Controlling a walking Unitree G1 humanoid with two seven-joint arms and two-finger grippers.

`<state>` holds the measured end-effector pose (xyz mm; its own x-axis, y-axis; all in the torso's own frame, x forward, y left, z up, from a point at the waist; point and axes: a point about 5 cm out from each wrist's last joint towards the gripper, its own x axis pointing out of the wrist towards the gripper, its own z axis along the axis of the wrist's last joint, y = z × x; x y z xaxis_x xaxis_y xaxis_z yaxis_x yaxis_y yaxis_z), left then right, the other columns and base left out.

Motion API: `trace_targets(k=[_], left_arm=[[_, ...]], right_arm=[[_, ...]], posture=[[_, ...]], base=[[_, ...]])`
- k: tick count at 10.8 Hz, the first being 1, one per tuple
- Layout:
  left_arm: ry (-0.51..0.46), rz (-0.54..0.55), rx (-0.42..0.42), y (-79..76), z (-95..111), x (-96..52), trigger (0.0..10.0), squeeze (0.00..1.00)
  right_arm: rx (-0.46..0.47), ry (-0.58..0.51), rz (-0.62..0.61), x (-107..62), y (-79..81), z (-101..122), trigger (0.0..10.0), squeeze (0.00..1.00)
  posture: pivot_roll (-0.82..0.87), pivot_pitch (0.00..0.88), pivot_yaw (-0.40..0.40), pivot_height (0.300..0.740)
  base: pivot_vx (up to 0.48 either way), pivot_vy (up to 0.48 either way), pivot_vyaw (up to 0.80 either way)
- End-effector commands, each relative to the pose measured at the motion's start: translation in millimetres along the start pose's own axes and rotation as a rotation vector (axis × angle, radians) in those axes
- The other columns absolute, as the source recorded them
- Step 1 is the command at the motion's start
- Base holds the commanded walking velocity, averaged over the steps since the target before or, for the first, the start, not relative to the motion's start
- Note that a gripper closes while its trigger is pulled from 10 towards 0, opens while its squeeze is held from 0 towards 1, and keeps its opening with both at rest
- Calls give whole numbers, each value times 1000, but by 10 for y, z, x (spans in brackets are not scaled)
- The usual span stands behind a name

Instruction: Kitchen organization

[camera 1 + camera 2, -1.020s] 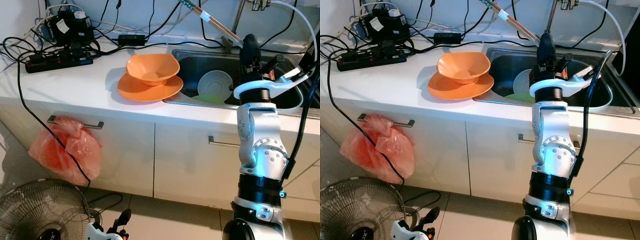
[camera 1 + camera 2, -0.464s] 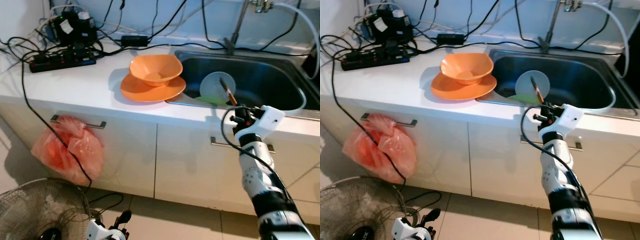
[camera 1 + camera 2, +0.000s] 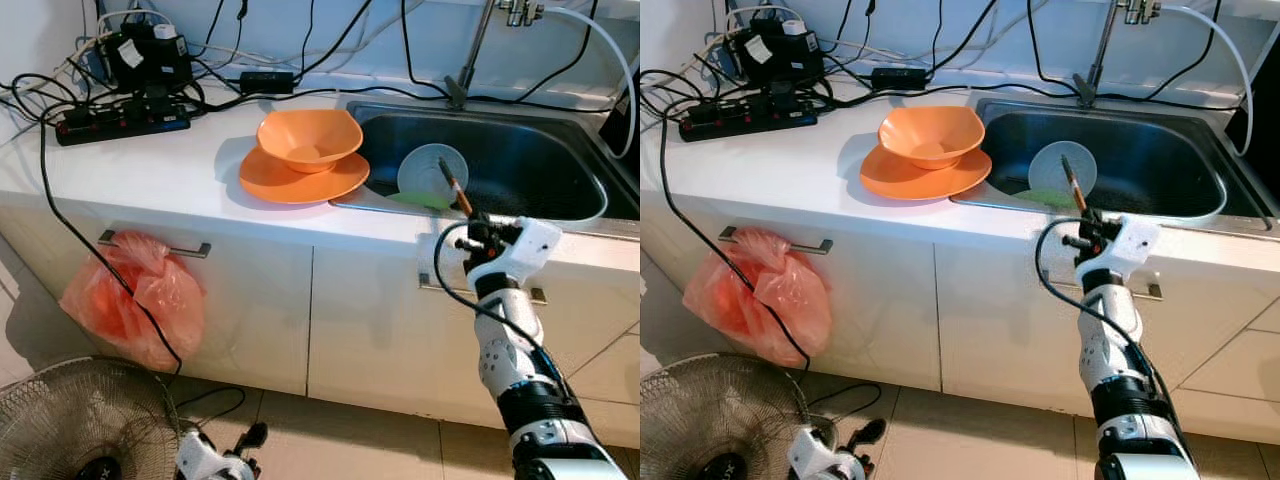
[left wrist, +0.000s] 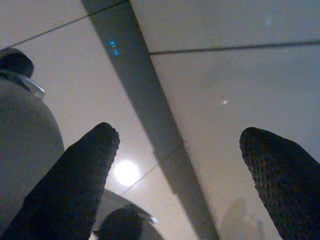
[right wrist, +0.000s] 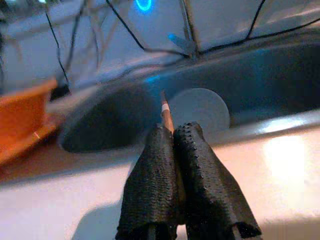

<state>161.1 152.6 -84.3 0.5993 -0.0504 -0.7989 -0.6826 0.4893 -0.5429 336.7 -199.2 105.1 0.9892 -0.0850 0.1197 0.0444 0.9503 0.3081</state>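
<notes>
Left wrist view looks down at pale floor tiles between the left end effector [image 4: 175,175], whose two black fingers are spread wide, hanging low by a floor fan [image 3: 70,425]. Above, at the white worktop [image 3: 150,170] edge, the right end effector [image 5: 180,150] pinches a thin brown chopstick [image 3: 455,190], fingers pressed together, the stick angling up over the sink [image 3: 520,160]. Inside the sink leans a pale round plate [image 3: 425,172]. Farther left, an orange bowl [image 3: 308,138] sits on an orange plate [image 3: 300,182].
</notes>
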Motion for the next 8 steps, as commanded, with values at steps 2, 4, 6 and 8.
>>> trace_targets(k=[2,4,6,8], left_arm=[[-66,-74,1233,-69,217,57,10000,0],[-66,-75,1237,-70,219,59,10000,0],[-72,-85,1243,-75,216,58,10000,0],[-73,-87,1244,-78,218,59,10000,0]], right_arm=[[-14,-25,-3,30,-2,29,10000,0],[-14,-27,-5,31,-1,27,10000,0],[-20,-33,-11,33,-20,13,10000,0],[-18,-31,-13,33,-24,9,10000,0]], posture=[[96,175,-70,740],[95,176,-69,740],[93,181,-69,740],[94,183,-69,740]], base=[[0,0,0],[0,0,0],[0,0,0],[0,0,0]])
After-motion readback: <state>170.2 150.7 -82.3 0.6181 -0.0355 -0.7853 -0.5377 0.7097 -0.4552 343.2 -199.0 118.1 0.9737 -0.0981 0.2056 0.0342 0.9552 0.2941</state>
